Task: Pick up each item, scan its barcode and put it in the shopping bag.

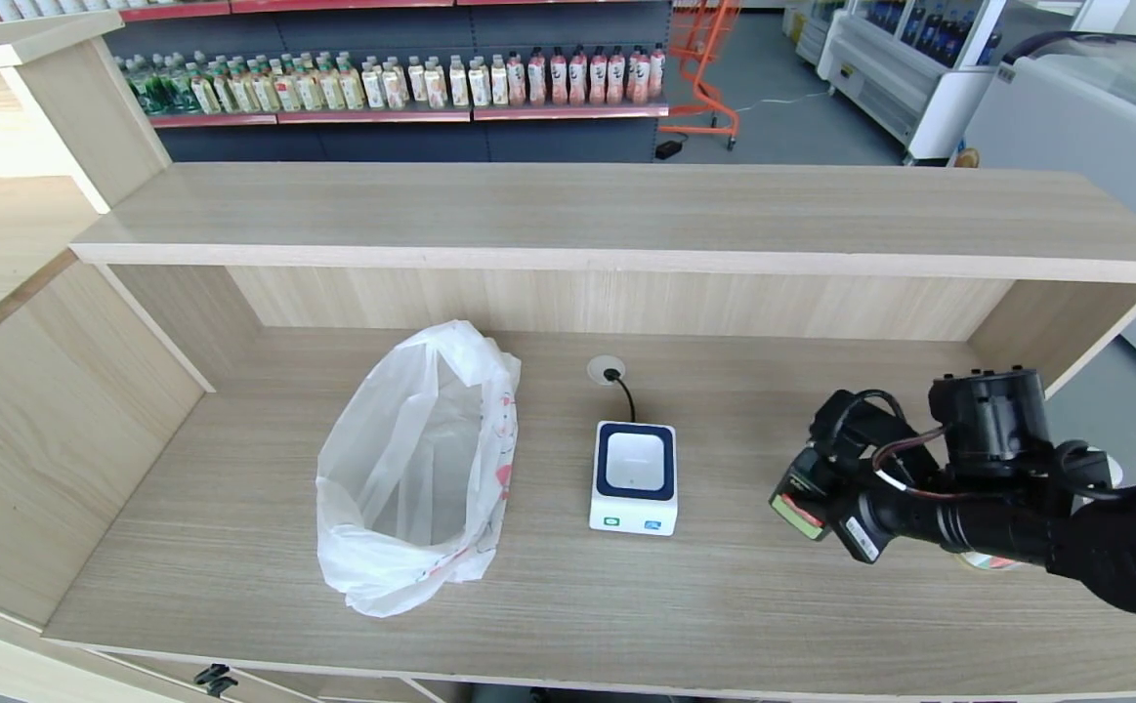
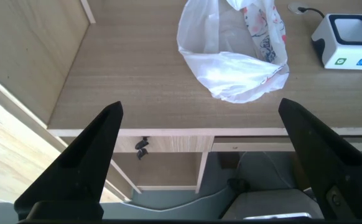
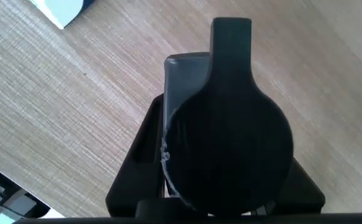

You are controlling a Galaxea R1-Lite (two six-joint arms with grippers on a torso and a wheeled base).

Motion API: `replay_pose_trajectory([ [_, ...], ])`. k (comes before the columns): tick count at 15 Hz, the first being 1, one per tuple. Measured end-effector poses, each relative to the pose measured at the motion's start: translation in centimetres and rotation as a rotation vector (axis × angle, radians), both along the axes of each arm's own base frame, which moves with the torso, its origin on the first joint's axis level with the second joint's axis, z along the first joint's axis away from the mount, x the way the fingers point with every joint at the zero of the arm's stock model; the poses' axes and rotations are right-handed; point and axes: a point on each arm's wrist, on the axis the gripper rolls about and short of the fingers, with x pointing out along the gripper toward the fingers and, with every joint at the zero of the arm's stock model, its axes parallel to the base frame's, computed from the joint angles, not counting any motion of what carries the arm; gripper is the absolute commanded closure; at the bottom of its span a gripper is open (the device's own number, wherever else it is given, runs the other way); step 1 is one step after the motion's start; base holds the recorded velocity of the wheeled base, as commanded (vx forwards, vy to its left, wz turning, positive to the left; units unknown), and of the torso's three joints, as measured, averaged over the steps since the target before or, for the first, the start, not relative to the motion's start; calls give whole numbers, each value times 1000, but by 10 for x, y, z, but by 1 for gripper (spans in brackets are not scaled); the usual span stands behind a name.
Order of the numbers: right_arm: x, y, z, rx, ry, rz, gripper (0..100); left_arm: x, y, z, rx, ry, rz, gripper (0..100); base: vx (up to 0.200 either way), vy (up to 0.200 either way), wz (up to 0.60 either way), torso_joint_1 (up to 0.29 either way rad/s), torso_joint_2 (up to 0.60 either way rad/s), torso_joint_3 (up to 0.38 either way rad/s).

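You see a dark item (image 1: pixel 800 505) with a green edge and a red-orange label, above the counter (image 1: pixel 626 605), at 3 o'clock from the scanner (image 1: pixel 634 475). Your right gripper (image 1: pixel 821 517) is clenched on it, and the arm reaches in from 4 o'clock. The labelled end faces about 8 o'clock, but its long axis cannot be told.

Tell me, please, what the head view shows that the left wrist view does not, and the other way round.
The head view adds the right gripper, over the right part of the counter, and the shelves of bottles in the room behind. The left wrist view adds the left gripper, open, held out in front of the counter's near edge. Both share the shopping bag, lying open on the counter, and the scanner beside it, apart from the bag.
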Motion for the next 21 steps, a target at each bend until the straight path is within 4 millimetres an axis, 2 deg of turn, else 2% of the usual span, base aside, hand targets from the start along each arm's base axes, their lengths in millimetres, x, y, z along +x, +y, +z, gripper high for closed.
replay_pose_trajectory([
  [3, -33, -40, 38, 24, -106, -191, 100, 0, 0, 0, 0, 0, 0, 0, 0, 0, 0, 0, 0, 0],
  [4, -49, -50, 49, -11, -164, -208, 100, 0, 0, 0, 0, 0, 0, 0, 0, 0, 0, 0, 0, 0],
  [6, -76, -59, 63, -205, -314, -124, 100, 0, 0, 0, 0, 0, 0, 0, 0, 0, 0, 0, 0, 0],
  [7, -86, -60, 66, -284, -393, 4, 100, 0, 0, 0, 0, 0, 0, 0, 0, 0, 0, 0, 0, 0],
  [9, -97, -55, 66, -324, -536, 385, 100, 0, 0, 0, 0, 0, 0, 0, 0, 0, 0, 0, 0, 0],
  [13, -102, -61, 56, -758, -992, 956, 100, 0, 0, 0, 0, 0, 0, 0, 0, 0, 0, 0, 0, 0],
  [16, -108, -49, 41, -850, -1194, 1232, 100, 0, 0, 0, 0, 1, 0, 0, 0, 0, 0, 0, 0, 0],
  [21, -116, -14, 32, -865, -1453, 1483, 100, 0, 0, 0, 0, 0, 0, 0, 0, 0, 0, 0, 0, 0],
])
